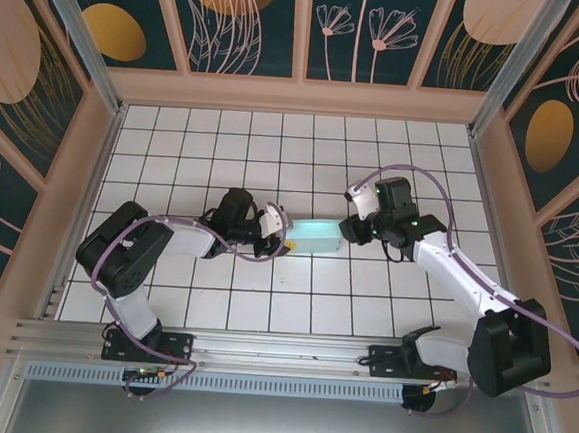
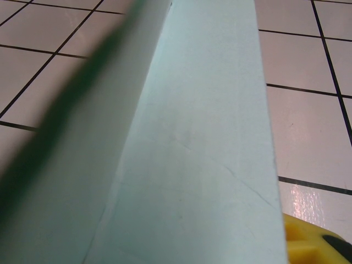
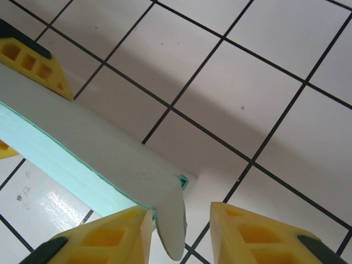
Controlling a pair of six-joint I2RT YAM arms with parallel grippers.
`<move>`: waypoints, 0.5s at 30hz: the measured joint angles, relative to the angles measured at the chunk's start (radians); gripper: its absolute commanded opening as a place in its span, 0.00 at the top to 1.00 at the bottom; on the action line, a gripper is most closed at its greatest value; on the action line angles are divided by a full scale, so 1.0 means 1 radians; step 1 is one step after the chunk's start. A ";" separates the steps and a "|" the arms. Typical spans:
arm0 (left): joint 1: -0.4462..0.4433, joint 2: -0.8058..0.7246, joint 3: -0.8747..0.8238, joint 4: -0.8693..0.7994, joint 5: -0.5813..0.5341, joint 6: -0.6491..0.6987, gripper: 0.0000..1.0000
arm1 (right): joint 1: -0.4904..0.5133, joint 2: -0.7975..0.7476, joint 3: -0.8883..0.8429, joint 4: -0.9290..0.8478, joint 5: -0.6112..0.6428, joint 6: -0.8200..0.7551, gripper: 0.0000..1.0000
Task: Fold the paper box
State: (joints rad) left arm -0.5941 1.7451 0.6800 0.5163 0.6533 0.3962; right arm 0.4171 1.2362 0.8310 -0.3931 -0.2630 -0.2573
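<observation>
Nearest to me, at 6 o'clock, is the metal rail (image 1: 259, 347) where both arms are bolted. The left arm (image 1: 126, 254) is bent like an elbow toward 8 o'clock. The right arm (image 1: 460, 280) reaches in from about 4 o'clock. The two wrists meet over the middle of the white tiled table (image 1: 262, 310).

Between them is the paper box (image 1: 316, 237), pale mint, long and flat. It lies along the line from 9 to 3 o'clock, close to the centre of the table. I cannot tell if it touches the tiles or is a little above them.

The left gripper (image 1: 286, 240) is at the 9 o'clock end of the box and is clamped on it. In the right wrist view its yellow fingers (image 3: 38, 63) sit against both faces of the card. In the left wrist view the mint card runs away from the lens with one long crease.

The right gripper (image 3: 180, 210) is at the 3 o'clock end and its jaws stand apart. One of its pads (image 3: 104, 236) is against the box end. The other is free, with bare tile in the gap. A rounded flap (image 3: 171, 231) of the box hangs down between them.

Farther, at 12 o'clock, are the walls (image 1: 245, 22), dark teal panels with drawn leaves and flowers in pale wood frames.
</observation>
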 measured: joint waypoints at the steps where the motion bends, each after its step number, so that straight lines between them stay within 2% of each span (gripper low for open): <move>1: 0.000 0.001 0.001 -0.001 0.001 0.000 0.85 | -0.005 0.000 0.000 -0.002 -0.001 0.000 0.69; 5: 0.000 0.008 0.010 -0.004 0.006 -0.001 0.85 | -0.018 0.000 0.000 -0.002 -0.018 0.000 0.95; 6: 0.000 0.011 0.014 -0.005 0.010 -0.001 0.86 | -0.019 0.000 0.000 -0.002 -0.028 -0.002 0.98; 15: 0.003 0.028 0.037 -0.022 0.026 -0.026 0.85 | -0.023 0.000 0.000 0.000 -0.037 0.026 1.00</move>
State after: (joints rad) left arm -0.5907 1.7733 0.7166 0.4946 0.6796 0.3702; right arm 0.3943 1.2362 0.8310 -0.3931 -0.2996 -0.2314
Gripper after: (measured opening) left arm 0.438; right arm 0.042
